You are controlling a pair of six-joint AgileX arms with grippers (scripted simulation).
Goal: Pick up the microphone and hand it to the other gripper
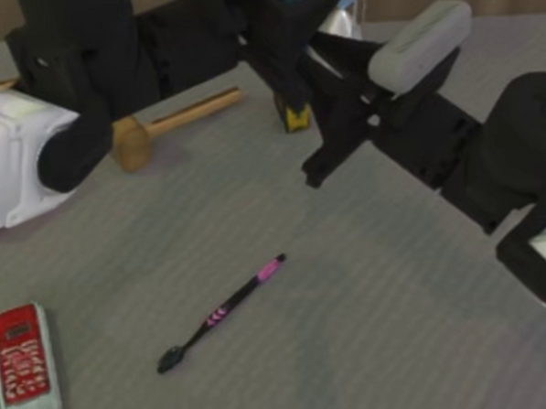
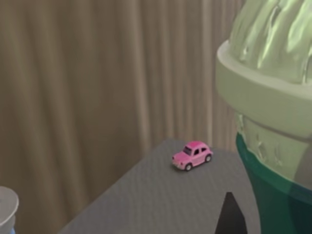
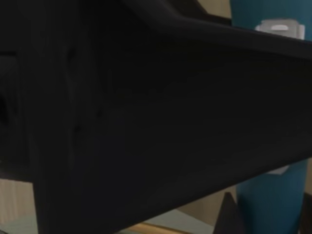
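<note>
At the top middle of the frame, both arms meet around the teal microphone with a white head [image 2: 273,97]. It looks like the hand-over step. I cannot tell either end effector's grip. Next, the taker must clench first.

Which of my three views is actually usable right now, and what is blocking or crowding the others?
Top view: evenly lit, soft shadows; the black and pink toothbrush and red phone read clearly, but both arms crowd the far edge. Left wrist view: the teal-handled, white-headed microphone looms close, filling one side; the pink toy car stays clear. Right wrist view: mostly blocked by a close black body.
</note>
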